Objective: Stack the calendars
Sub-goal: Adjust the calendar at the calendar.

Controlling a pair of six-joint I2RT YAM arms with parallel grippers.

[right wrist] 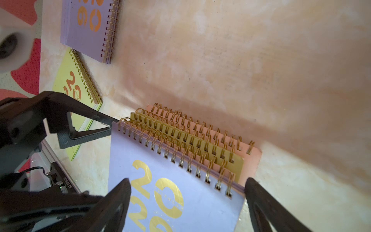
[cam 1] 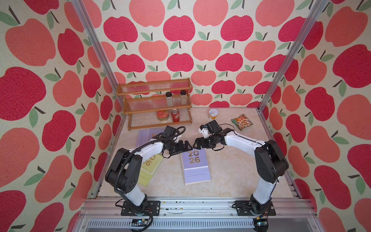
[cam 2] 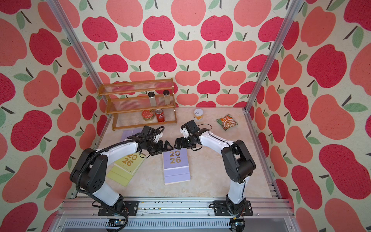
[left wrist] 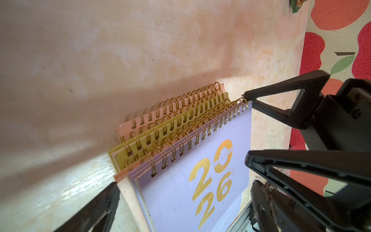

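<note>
Gold "20 26" numerals mark the lilac calendar [cam 1: 195, 166] topping the stack [right wrist: 255, 158] at the centre of the desk [cam 1: 230, 170]. Only the left wrist view lets "CALENDAR" be read inside the zero. Both wrist views show yellow-green and pink covers beneath, which both top views hide. The left claw [cam 1: 184, 149] and right claw [cam 1: 197, 143], both released and empty, meet over its spiral end, toward 12 o'clock. A second lilac calendar [cam 1: 144, 138] lies at 10 o'clock, and a yellow-green calendar [cam 1: 149, 170] at 8 o'clock.
</note>
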